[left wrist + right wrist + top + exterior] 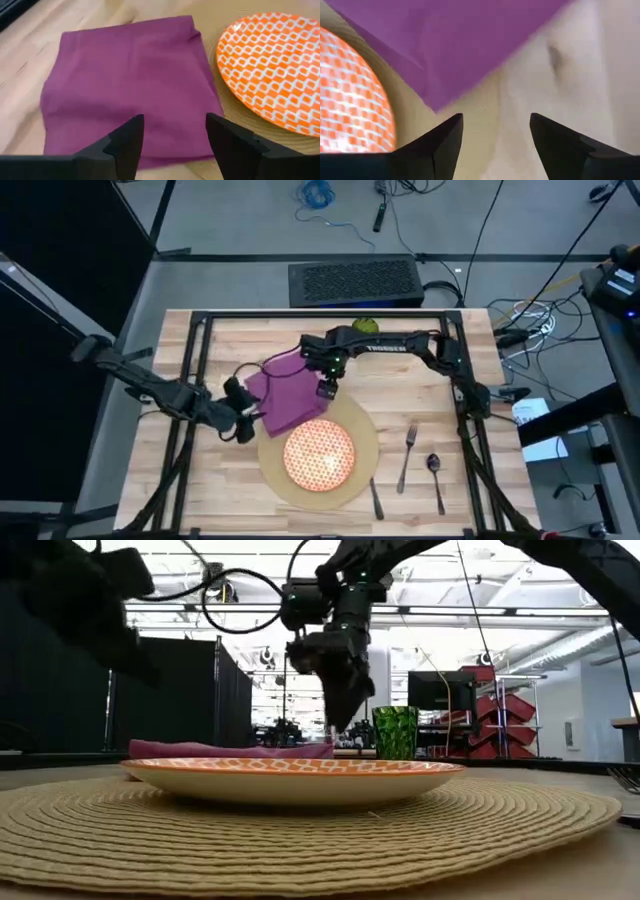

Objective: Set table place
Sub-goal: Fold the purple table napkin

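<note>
Hovering wide open, both the left tool [247, 416] and right tool [325, 391] flank the purple napkin's [284, 394] edges.

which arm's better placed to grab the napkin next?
Likely left: the left gripper is open and aimed squarely at the purple napkin. The right gripper, also open, hangs over its corner by the mat.

Grey floor [250, 220], loose cables [318, 194], black curtain [60, 690], bright ceiling lights [520, 630]

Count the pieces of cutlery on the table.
3, all right of the mat: a knife at its edge, then a fork, then a spoon farthest right.
</note>
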